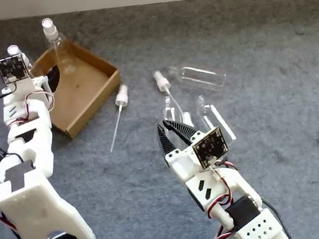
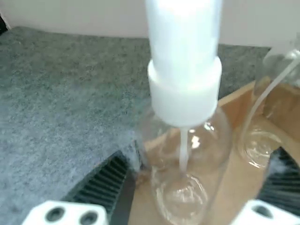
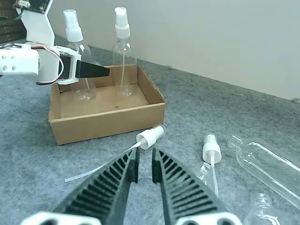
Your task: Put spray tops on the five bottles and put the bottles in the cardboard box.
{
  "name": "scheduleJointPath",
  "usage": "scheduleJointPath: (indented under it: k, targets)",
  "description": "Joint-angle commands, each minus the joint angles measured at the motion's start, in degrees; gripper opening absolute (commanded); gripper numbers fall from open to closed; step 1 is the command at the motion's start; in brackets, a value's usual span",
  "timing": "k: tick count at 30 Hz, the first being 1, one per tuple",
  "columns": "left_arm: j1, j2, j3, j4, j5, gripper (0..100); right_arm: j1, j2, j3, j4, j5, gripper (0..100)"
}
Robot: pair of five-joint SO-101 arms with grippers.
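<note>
On the left, the cardboard box (image 1: 94,106) sits on the grey tabletop (image 1: 267,39), with two clear bottles standing upright inside it, each wearing a white spray top with a thin tube running down inside. The left pincer (image 2: 192,178) reaches into the box and stands wide around the nearer capped bottle (image 2: 187,150); one finger is close against the bottle, the other apart from it. The second capped bottle (image 1: 62,56) stands just beside it, toward the far wall. We judge two of five bottles done and three left. Right of the box, a loose spray top (image 1: 121,95) lies on the tabletop, its long tube trailing toward us. Further right is another spray top (image 1: 161,82); we cannot tell whether its tube is inside a bottle. Beyond it an uncapped clear bottle (image 1: 204,77) lies on its side, with what look like two more clear bottles near it. The right pincer (image 3: 144,161) hovers low before these, narrowly parted, holding nothing.
</note>
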Motion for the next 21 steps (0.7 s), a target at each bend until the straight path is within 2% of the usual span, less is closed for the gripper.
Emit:
scheduleJointPath:
  k: [1, 21]
  targets:
    - [-0.7, -6.9, -1.2, 5.3, -0.3, 36, 0.7, -0.3, 7.3, 0.4, -0.4, 4.7]
    - [1.0, -35.7, -0.9, 38.7, -0.1, 36, 0.7, -0.2, 7.3, 0.4, -0.4, 4.7]
